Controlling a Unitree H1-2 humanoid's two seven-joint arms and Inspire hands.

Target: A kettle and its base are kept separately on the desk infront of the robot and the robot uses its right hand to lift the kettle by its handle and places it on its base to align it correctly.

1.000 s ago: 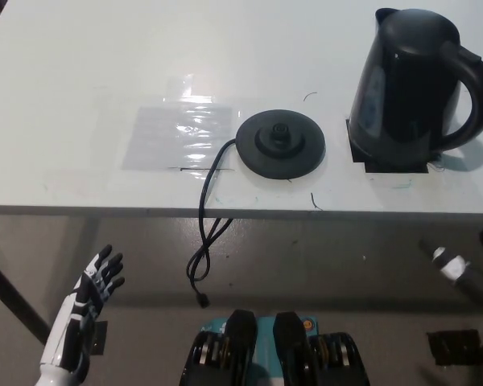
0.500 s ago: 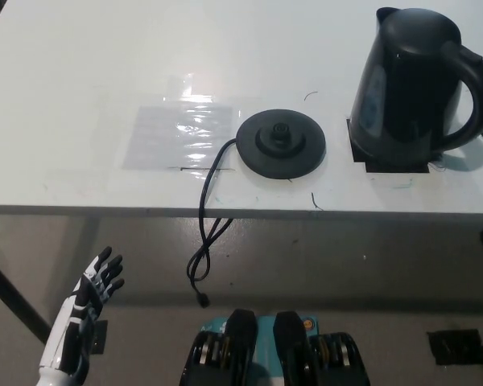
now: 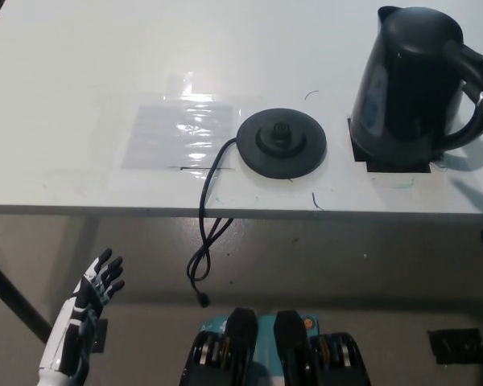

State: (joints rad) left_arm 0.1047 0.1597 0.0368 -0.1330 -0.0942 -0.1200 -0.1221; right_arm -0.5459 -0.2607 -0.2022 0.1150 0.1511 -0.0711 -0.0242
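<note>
While my left robot hand (image 3: 92, 299) hangs open at seven o'clock, the kettle (image 3: 410, 84) stands at two o'clock on the surface (image 3: 80, 96), apart from its base (image 3: 282, 143). Rigid, probably heavy: grip the handle (image 3: 475, 96). My right robot hand's state I cannot tell.

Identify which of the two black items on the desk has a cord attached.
The round flat kettle base does; its cord hangs over the desk's front edge. The tall kettle has no visible cord.
</note>
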